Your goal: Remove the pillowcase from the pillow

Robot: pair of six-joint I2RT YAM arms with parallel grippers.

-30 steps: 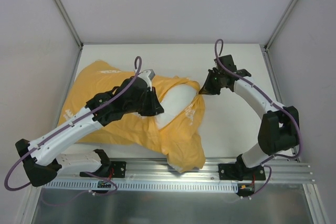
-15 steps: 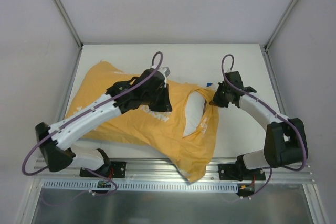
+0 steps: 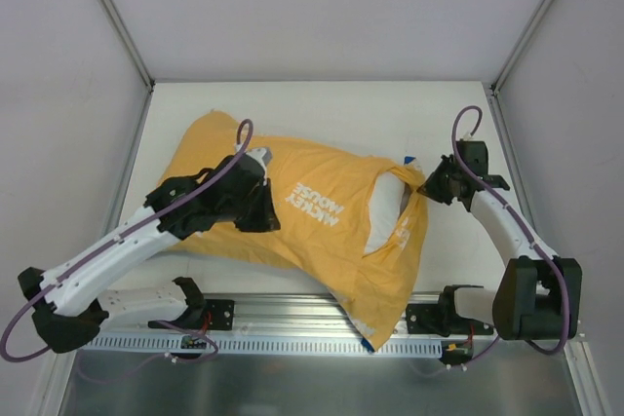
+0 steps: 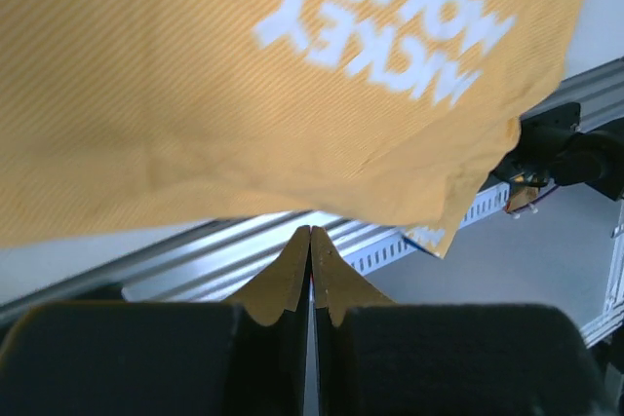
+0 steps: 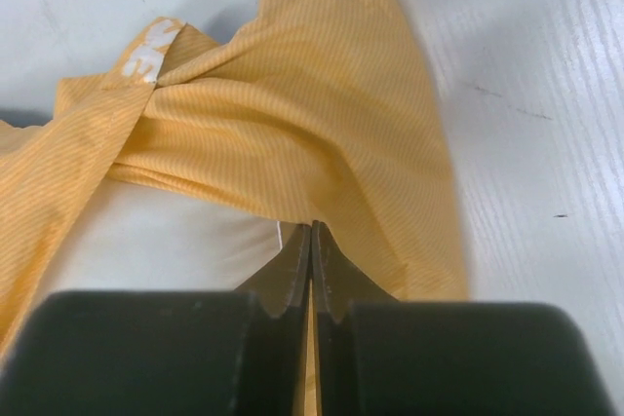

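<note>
A: Fingers pinched tight on the pillowcase, for left gripper and right gripper alike?
B: Nope, just the right gripper. Spread orange-side-up across the table, white pillow peeking out by the right one

The pillowcase is thin orange-yellow cloth, matt, with a fine ribbed weave that shows clearly up close, and its white lettering looks flat and printed. The pillow is plain white cloth, smooth and dull. The table has a white matt top with faint grain-like streaks and a few small dark flecks. The rail along the near edge is ridged bare metal with a soft silvery sheen. The left arm and right arm wear smooth white plastic shells with matt black joints.
</note>
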